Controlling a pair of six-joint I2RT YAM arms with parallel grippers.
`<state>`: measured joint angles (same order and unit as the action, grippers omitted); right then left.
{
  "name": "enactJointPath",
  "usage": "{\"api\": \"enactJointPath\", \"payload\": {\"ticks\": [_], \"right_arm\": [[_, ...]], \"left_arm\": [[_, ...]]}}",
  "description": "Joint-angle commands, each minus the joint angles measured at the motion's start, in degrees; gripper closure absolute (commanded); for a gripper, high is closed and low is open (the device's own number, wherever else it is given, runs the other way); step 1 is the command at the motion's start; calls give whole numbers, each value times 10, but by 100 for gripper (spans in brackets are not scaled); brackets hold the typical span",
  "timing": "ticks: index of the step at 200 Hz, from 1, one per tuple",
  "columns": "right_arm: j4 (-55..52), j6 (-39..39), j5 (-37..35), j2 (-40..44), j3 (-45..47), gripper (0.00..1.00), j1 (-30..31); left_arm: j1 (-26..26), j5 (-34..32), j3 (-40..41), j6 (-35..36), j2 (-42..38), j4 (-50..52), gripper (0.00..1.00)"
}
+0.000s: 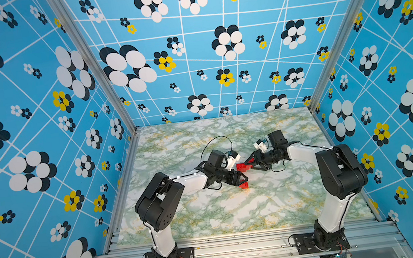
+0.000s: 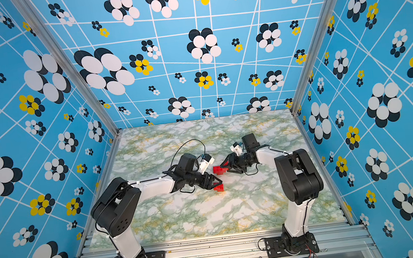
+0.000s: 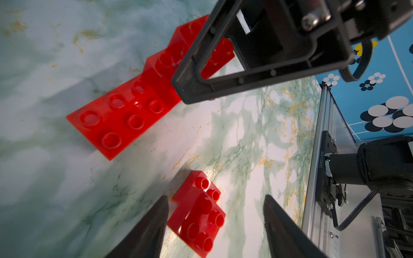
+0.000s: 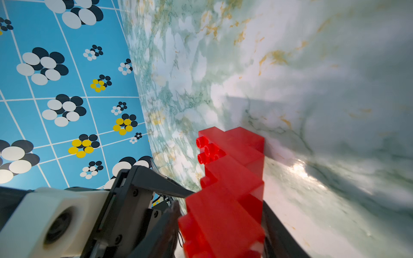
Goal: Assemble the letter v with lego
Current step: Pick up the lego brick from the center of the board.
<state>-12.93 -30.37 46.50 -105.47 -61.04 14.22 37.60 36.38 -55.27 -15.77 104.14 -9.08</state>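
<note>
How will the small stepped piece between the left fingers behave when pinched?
The small stepped piece looks rigid glossy plastic: probably stiff but slippery. Its outline sits skewed between the open jaws of the left gripper, so it may twist as they close. Flat on the table, it shouldn't roll.

desk point(image 1: 237, 211): green-white marble print, yellow veins | walls point(image 1: 36, 102): blue, white lines, black-white and yellow flowers, three sides | post point(image 1: 88, 61): aluminium, back corner | rail point(image 1: 241, 246): aluminium, along desk's front edge
</note>
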Motion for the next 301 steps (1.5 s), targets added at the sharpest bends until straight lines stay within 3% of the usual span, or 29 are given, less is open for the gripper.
{"api": "enactJointPath", "payload": {"ticks": [1,120,161,219,301], "right_arm": [[-9,12,-8,4,-10,43,5],[-8,12,-7,4,-11,43,5],[-9,14,-7,1,-10,43,5],[-12,14,-4,0,-11,43,5],[-17,16,-7,0,-10,43,5]], "left_arm": [[4,-6,-12,18,10,21,33],[29,-11,-7,21,-22,80,37],[55,-99,-8,35,-46,131,32],[89,-181,-41,69,-14,160,30],[107,-239,-109,122,32,255,41]]}}
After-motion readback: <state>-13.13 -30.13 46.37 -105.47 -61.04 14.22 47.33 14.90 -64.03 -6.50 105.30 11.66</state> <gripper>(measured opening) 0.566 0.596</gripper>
